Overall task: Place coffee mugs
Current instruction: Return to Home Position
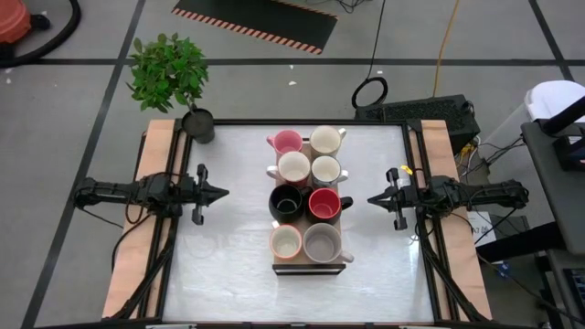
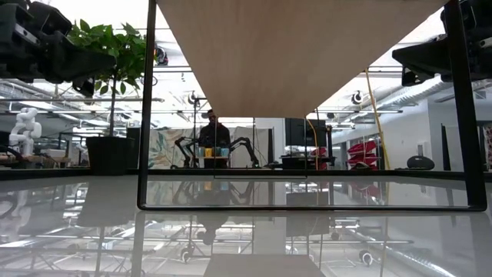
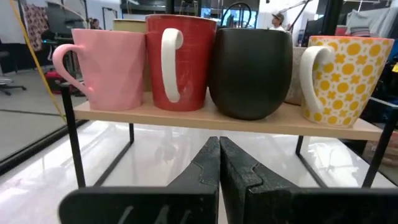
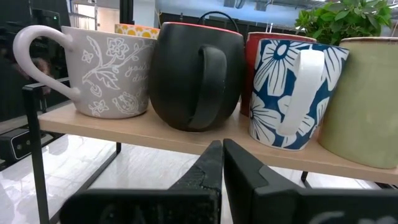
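Wooden shelf (image 2: 300, 54) over glossy table (image 2: 77, 223)

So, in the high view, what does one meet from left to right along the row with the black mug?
left arm → black mug → mug with red inside → right arm

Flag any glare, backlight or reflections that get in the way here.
High view: even light, a soft sheen on the table, mugs plain to read. Low view: the shelf frame stands dark against a bright room, which the table mirrors. Left wrist view: the shut left tool is a dark shape; the table below glares. Right wrist view: the shut right tool likewise; mugs evenly lit.
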